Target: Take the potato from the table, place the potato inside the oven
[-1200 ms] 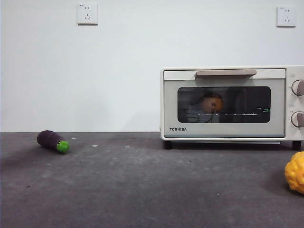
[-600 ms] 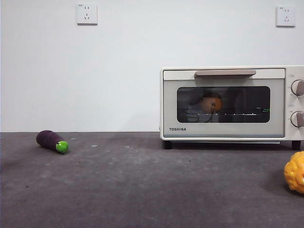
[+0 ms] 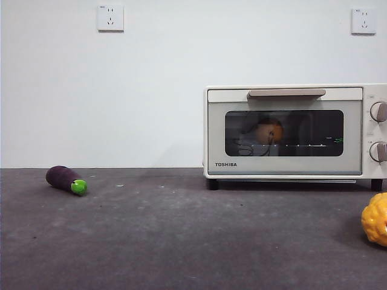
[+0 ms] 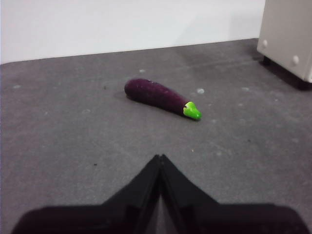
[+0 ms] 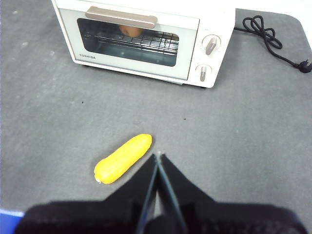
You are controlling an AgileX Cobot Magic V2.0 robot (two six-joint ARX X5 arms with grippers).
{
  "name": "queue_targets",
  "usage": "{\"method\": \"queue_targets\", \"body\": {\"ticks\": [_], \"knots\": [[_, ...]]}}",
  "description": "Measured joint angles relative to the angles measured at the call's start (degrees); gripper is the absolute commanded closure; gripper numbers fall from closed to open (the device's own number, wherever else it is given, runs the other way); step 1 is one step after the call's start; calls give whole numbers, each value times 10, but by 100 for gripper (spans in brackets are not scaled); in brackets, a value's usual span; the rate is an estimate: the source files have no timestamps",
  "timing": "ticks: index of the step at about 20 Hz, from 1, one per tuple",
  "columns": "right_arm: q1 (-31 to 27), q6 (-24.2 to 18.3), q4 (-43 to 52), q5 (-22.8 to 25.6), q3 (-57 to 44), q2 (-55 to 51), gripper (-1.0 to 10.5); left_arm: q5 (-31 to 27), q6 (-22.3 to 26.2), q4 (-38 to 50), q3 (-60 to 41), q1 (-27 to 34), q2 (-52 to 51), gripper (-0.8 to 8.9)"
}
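Two wall sockets overlook the mottled grey table.

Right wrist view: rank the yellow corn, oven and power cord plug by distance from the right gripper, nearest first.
From the right gripper:
1. Yellow corn, lying on the table well below the closed jaws.
2. Oven, farther across the table, door shut, potato on the rack inside.
3. Power cord plug, farthest, beyond the oven's knob side.

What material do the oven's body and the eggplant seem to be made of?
The oven: probably painted metal, with a smooth cream, slightly glossy shell; its window looks like dark glass, since it reflects. The eggplant: likely plastic or foam, given its matte speckled purple skin and vivid green tip.
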Motion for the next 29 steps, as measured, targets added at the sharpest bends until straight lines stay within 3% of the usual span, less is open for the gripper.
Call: {"method": "queue_targets", "body": {"ticks": [29], "knots": [[0,0,0,0,0,1,946,-4,-24,4,0,0,5,817]]}}
